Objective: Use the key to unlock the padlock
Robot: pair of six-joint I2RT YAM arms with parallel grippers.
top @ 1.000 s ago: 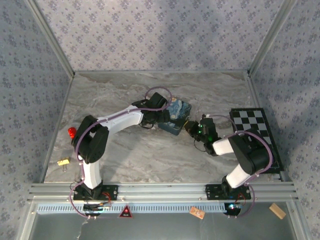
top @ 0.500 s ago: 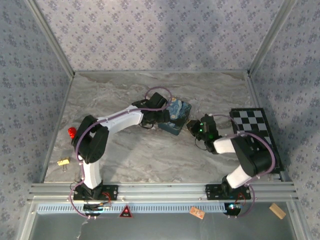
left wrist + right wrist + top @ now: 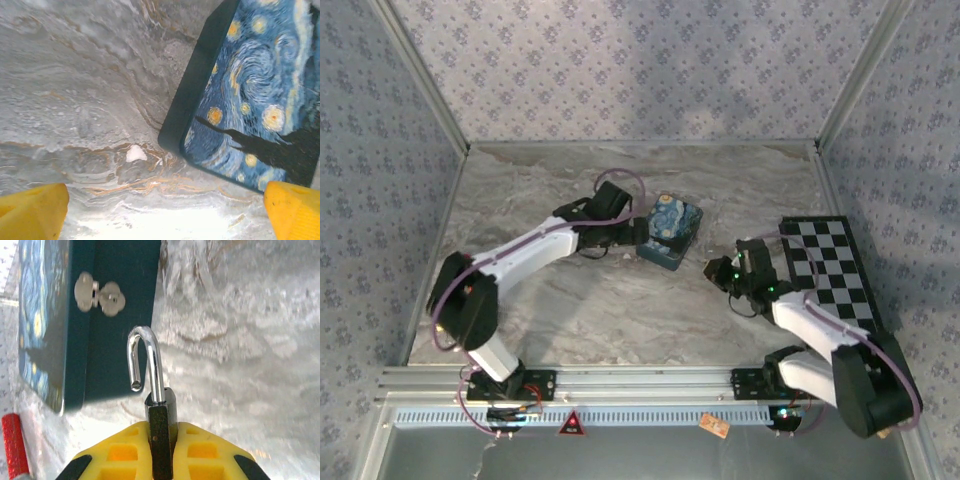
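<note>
On the marbled table [image 3: 570, 310], the right gripper [image 3: 161, 440] clamps the padlock [image 3: 160, 415] by its body, shackle [image 3: 150, 355] swung open near the blue tin [image 3: 115, 340], while the left gripper [image 3: 162, 212] gapes wide and empty; unlocking looks done, leaving a gentle set-down.

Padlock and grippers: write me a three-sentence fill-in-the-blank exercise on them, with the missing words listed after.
1. The right gripper is shut on the padlock, whose shackle, with its free end out of the body, stands ____.
2. The left gripper, jaws wide beside the tin, holds ____.
3. In the right wrist view, the cylinder at the lower left edge is ____ in colour.

Missing words: open; nothing; red.
</note>
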